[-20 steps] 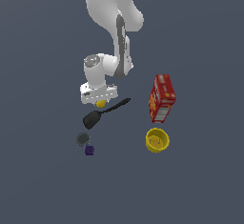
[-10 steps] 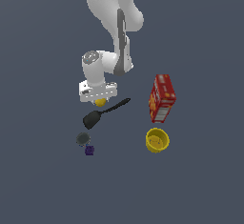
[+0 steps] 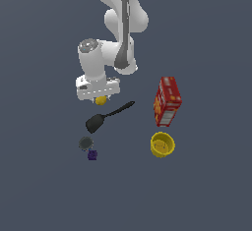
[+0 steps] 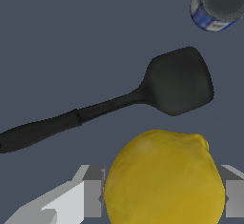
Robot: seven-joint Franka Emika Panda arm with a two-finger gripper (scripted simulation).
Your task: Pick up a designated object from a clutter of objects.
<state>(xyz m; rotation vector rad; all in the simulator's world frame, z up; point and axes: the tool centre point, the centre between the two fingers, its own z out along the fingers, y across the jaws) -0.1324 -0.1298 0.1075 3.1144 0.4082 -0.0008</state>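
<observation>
Lemon-like ball (image 3: 101,100) seated in claw (image 3: 100,99), under white hand, above spatula (image 3: 107,117).
Exterior: red box (image 3: 167,101) at the exterior view's right; print unreadable. Wrist: fingers (image 4: 93,198) clamped on both flanks of ball (image 4: 164,180); nub end toward can (image 4: 217,2).

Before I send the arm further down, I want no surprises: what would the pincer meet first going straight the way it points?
The pincer already brackets the lemon-like ball; straight on lies the bare floor, probably. The spatula sits beside that line.
</observation>
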